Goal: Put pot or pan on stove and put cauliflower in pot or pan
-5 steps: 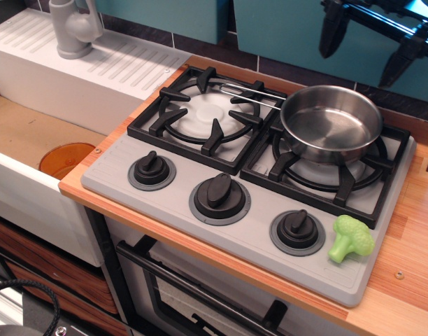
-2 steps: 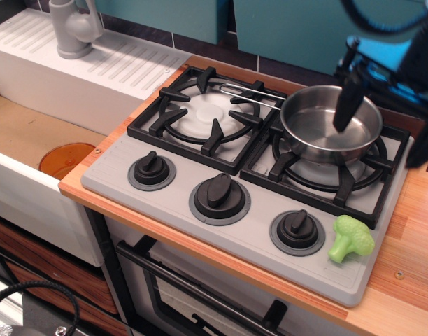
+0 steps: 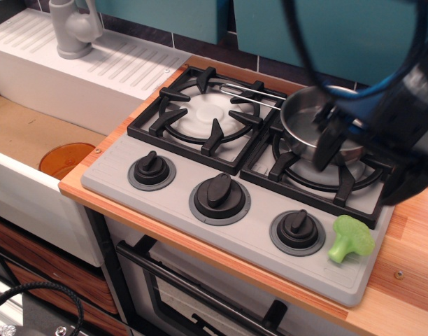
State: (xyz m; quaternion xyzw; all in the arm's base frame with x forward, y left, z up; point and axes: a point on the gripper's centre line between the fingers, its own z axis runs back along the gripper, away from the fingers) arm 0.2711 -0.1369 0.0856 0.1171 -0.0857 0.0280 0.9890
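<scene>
The shiny steel pan (image 3: 303, 123) sits on the right burner of the grey stove (image 3: 177, 205), its wire handle (image 3: 243, 90) reaching left over the other burner. The light green cauliflower (image 3: 352, 238) lies on the stove's front right corner, beside the right knob. My gripper (image 3: 366, 168) is low over the right burner and covers much of the pan. Its jaws stand wide apart with nothing between them. One dark finger (image 3: 326, 145) hangs at the pan's front rim, the other is near the stove's right edge. The gripper is above and behind the cauliflower, apart from it.
Three black knobs (image 3: 219, 192) line the stove's front. A white sink unit with a grey faucet (image 3: 74, 28) stands at the left, with an orange disc (image 3: 66, 159) in the basin. A wooden counter (image 3: 410, 259) runs along the right, and a teal wall is behind.
My gripper has come down from the upper right corner toward the front, and now sits low over the pan and right burner. The pan and cauliflower have not moved.
</scene>
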